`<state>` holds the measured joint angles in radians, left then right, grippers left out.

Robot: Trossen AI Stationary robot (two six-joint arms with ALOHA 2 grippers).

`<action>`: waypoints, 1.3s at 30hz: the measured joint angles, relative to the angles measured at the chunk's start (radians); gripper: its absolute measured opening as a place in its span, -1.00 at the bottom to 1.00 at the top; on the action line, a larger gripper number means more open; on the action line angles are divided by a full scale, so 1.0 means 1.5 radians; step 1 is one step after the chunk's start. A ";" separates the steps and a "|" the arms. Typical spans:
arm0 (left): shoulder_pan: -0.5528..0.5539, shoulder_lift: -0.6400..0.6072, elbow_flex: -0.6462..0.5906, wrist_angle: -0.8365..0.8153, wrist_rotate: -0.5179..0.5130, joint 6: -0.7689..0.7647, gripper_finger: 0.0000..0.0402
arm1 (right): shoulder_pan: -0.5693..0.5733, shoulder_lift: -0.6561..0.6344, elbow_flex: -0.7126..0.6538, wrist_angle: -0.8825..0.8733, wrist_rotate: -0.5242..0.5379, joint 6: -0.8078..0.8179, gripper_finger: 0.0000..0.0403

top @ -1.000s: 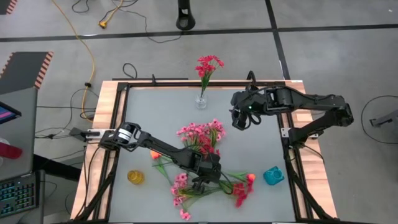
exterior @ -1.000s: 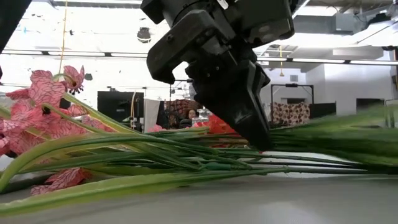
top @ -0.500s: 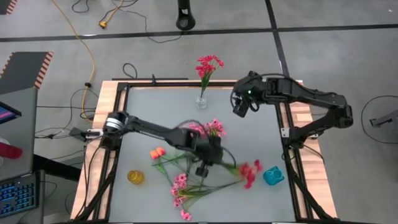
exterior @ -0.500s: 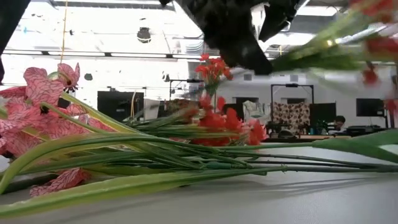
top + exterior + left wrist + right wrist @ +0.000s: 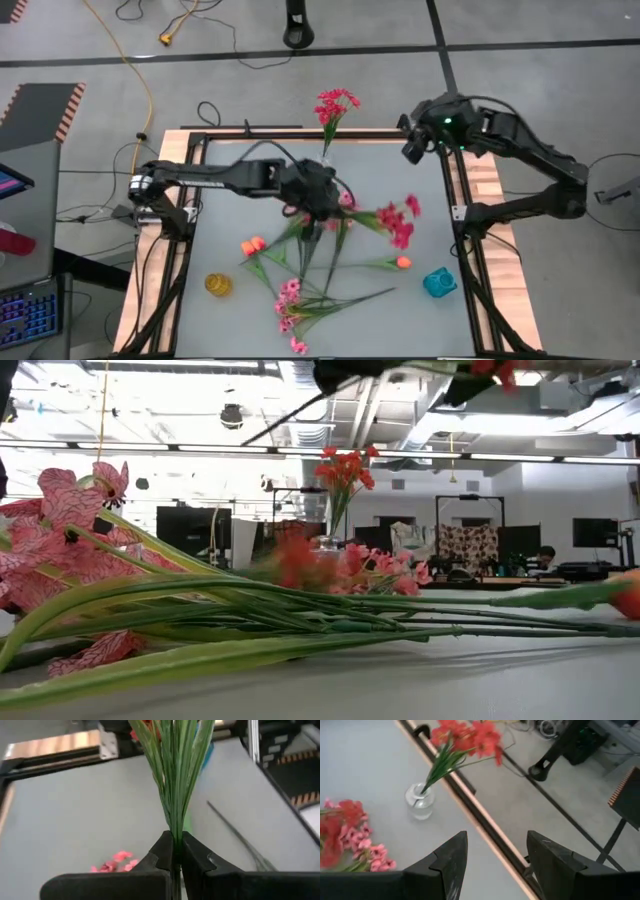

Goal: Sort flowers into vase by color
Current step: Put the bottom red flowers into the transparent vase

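My left gripper (image 5: 318,200) (image 5: 175,840) is over the table's middle, shut on a deep red spray (image 5: 400,222) with long green leaves. A clear glass vase (image 5: 323,161) (image 5: 420,801) by the far edge holds red flowers (image 5: 336,104) upright. Pink sprays (image 5: 291,302) (image 5: 60,530) and orange buds (image 5: 252,245) lie flat on the table, their stems crossing. My right gripper (image 5: 412,148) (image 5: 497,840) is open above the far right corner and touches nothing. My left gripper pinches the red spray's green stem (image 5: 175,834) between its two fingers, where the leaves gather into one stalk. The stalk runs on out past the fingertips, along them. The spray is lifted clear of the table, and its blooms (image 5: 403,215) reach toward the table's right.
A yellow vase (image 5: 218,284) stands near the left near corner and a teal vase (image 5: 438,283) near the right near corner. Another orange bud (image 5: 402,262) lies beside the teal one. The table's wooden frame (image 5: 470,190) runs under my right arm.
My left gripper has risen and moved from the near flower heap toward the far edge, carrying the red spray clear of the table; its blooms have swung along to the right. My right gripper has drawn back toward the far right corner.
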<state>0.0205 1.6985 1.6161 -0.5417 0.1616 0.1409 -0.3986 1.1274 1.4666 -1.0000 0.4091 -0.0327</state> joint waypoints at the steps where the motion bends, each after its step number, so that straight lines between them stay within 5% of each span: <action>1: 0.007 -0.005 0.000 0.015 0.003 -0.016 -1.00 | -0.003 -0.006 0.000 0.000 0.000 0.001 0.14; 11: 0.076 -0.014 0.000 0.140 0.006 -0.075 -1.00 | -0.011 -0.006 -0.004 0.003 -0.001 0.003 0.14; 21: 0.172 -0.022 -0.014 0.207 0.012 -0.047 -1.00 | -0.011 -0.062 -0.119 0.055 -0.002 -0.001 0.14; 29: 0.254 -0.055 -0.224 0.543 0.058 -0.126 -1.00 | -0.011 -0.124 -0.211 0.106 -0.001 0.028 0.14; 39: 0.335 -0.067 -0.519 1.135 -0.048 -0.185 -1.00 | -0.010 -0.138 -0.297 0.175 -0.008 0.076 0.14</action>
<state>0.5234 1.5977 0.8377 1.1605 0.0897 -0.1366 -0.4137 0.9200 1.0208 -0.7379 0.3965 0.0814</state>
